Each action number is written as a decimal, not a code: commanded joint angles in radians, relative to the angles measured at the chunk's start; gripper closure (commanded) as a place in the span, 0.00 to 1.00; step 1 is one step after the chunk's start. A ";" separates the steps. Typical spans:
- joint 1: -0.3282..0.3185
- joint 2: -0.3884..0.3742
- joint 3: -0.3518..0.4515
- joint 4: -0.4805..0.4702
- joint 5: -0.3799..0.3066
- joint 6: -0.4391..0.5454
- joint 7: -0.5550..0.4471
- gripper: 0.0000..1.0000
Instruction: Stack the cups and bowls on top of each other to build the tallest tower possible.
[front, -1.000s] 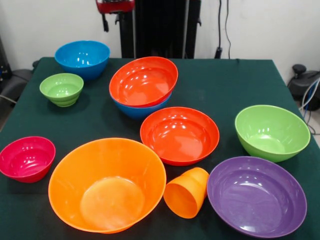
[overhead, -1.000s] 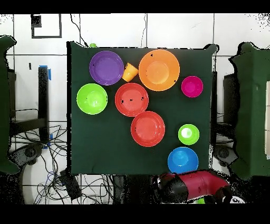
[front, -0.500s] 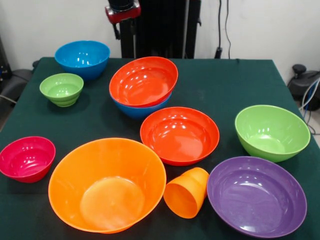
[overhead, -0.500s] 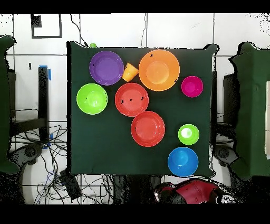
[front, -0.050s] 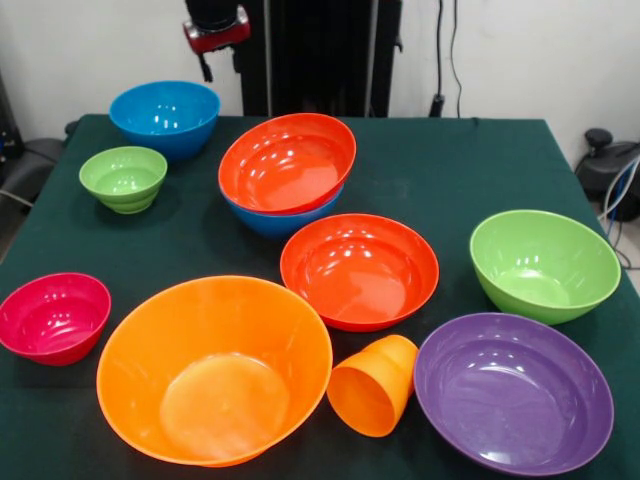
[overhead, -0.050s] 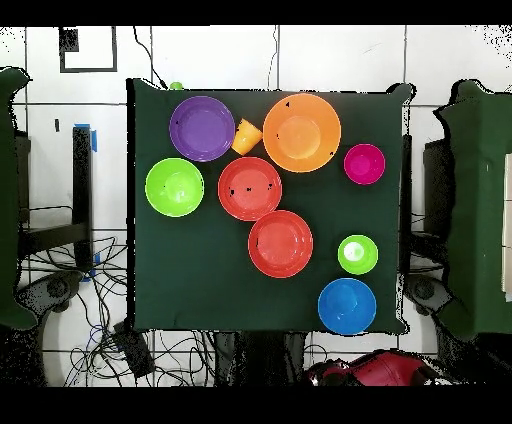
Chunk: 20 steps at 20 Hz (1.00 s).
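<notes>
The cup (front, -0.050s: 373, 384) is a small orange tumbler lying on its side between the large orange bowl (front, -0.050s: 214, 367) and the purple bowl (front, -0.050s: 512, 390). A red-orange bowl (front, -0.050s: 287, 160) sits tilted inside a blue bowl (front, -0.050s: 275, 220), the only stack. Standing apart are another red-orange bowl (front, -0.050s: 358, 268), a large green bowl (front, -0.050s: 543, 263), a small green bowl (front, -0.050s: 124, 177), a blue bowl (front, -0.050s: 165, 115) and a magenta bowl (front, -0.050s: 53, 316). My gripper (front, -0.050s: 213, 35) hangs at the top edge, behind the blue bowl and clear of everything.
From above, the green cloth table (overhead, -0.050s: 190, 280) has bare cloth along its left and bottom-left. The arm (overhead, -0.050s: 375, 368) lies off the table at the bottom edge, below the blue bowl (overhead, -0.050s: 347, 305). Cables trail on the floor.
The arm's end shifted right and then back left along the top edge of the front view. Overhead, the arm drew back toward the bottom edge. No bowl or cup moved.
</notes>
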 joint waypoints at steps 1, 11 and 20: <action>0.110 0.051 0.027 -0.174 -0.097 -0.118 0.148 0.00; 0.151 0.082 -0.010 -0.192 -0.064 -0.335 0.118 0.00; 0.258 0.307 -0.234 -0.356 0.179 -0.608 -0.039 0.00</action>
